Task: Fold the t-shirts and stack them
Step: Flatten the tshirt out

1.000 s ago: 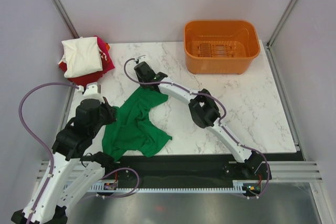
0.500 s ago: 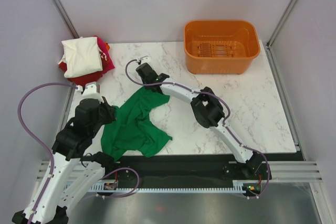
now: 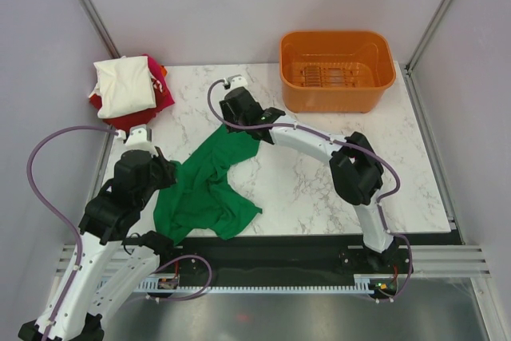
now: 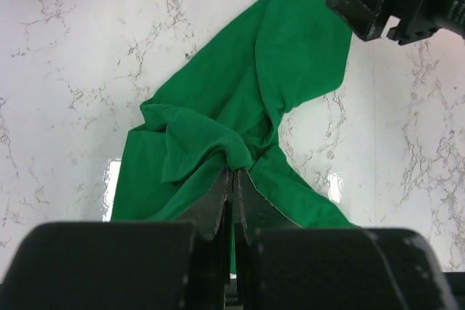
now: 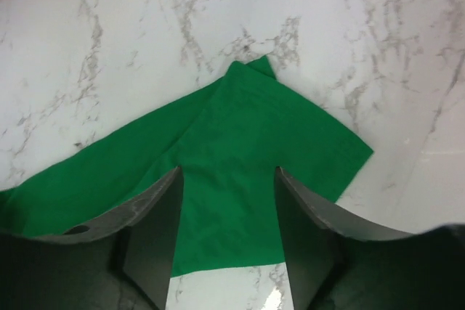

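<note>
Green tee (image 3: 209,181) lies crumpled on the marble table (image 3: 319,173), left of middle. Left gripper (image 4: 233,173) is shut and empty above it, while right gripper (image 5: 229,172) hangs above its far sleeve, fingers spread. Folded shirts (image 3: 124,85) sit stacked at the far-left corner.

Loose tee (image 3: 204,189) near-L on tbl (image 3: 399,173); folded stack (image 3: 124,87) far-L corner; basket (image 3: 335,100) far-R.

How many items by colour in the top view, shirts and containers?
green t-shirt: 1
cream-white folded shirt: 1
red folded shirt: 1
orange shirt: 1 (only a sliver shows in the stack)
orange basket: 1
Total: 5
</note>
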`<state>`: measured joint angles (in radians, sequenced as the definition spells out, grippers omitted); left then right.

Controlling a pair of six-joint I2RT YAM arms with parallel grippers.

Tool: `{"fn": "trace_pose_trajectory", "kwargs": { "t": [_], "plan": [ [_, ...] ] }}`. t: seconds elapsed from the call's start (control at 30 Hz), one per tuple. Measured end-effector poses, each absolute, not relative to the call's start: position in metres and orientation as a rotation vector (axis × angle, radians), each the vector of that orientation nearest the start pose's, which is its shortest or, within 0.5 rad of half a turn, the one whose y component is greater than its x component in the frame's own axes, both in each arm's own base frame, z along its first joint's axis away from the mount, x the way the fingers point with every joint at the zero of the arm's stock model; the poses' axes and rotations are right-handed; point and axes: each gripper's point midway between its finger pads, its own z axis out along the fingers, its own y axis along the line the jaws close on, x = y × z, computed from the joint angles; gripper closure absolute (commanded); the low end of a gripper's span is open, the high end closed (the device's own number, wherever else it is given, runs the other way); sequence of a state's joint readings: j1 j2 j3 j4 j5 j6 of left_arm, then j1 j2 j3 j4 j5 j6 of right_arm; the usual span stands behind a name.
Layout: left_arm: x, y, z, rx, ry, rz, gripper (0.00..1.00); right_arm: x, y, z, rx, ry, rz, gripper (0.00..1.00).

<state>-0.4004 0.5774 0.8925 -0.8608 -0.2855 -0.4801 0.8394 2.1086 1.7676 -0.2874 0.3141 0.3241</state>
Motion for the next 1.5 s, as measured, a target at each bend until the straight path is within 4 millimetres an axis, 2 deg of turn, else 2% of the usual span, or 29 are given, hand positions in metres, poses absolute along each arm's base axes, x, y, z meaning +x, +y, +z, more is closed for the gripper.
{"fn": "trace_pose_trajectory", "kwargs": {
  "t": [0.13, 0.37, 0.53, 0.67, 0.77, 0.83, 0.93, 0.97, 1.0, 1.3, 1.4, 1.43, 1.5],
  "plan": [
    [0.201, -0.051, 0.231, -0.254, 2.082, -0.230, 0.98, 0.406, 0.425, 0.127, -0.457, 2.182, 0.426, 0.34],
    [0.201, -0.051, 0.232, -0.255, 2.078, -0.232, 0.98, 0.371, 0.472, 0.086, -0.595, 2.268, 0.531, 0.44],
    [0.201, -0.051, 0.232, -0.255, 2.075, -0.234, 0.98, 0.345, 0.489, 0.068, -0.667, 2.314, 0.555, 0.51],
    [0.201, -0.051, 0.233, -0.255, 2.073, -0.234, 0.98, 0.346, 0.498, 0.063, -0.674, 2.317, 0.563, 0.57],
    [0.200, -0.051, 0.233, -0.256, 2.069, -0.236, 0.98, 0.348, 0.496, 0.055, -0.666, 2.336, 0.546, 0.64],
    [0.200, -0.051, 0.234, -0.256, 2.067, -0.237, 0.98, 0.349, 0.492, 0.049, -0.663, 2.353, 0.523, 0.64],
    [0.200, -0.051, 0.233, -0.256, 2.068, -0.237, 0.98, 0.351, 0.485, 0.045, -0.653, 2.369, 0.483, 0.59],
    [0.200, -0.051, 0.233, -0.256, 2.069, -0.237, 0.98, 0.352, 0.483, 0.045, -0.650, 2.368, 0.473, 0.52],
    [0.200, -0.051, 0.233, -0.256, 2.070, -0.236, 0.98, 0.353, 0.482, 0.045, -0.643, 2.367, 0.464, 0.50],
    [0.200, -0.051, 0.231, -0.255, 2.074, -0.234, 0.98, 0.360, 0.468, 0.047, -0.614, 2.360, 0.361, 0.51],
    [0.200, -0.051, 0.231, -0.256, 2.074, -0.234, 0.98, 0.359, 0.465, 0.048, -0.616, 2.365, 0.349, 0.61],
    [0.200, -0.051, 0.231, -0.256, 2.074, -0.234, 0.98, 0.359, 0.465, 0.047, -0.616, 2.368, 0.346, 0.72],
    [0.200, -0.051, 0.231, -0.256, 2.074, -0.234, 0.98, 0.358, 0.462, 0.044, -0.620, 2.374, 0.335, 0.83]
  ]
}}
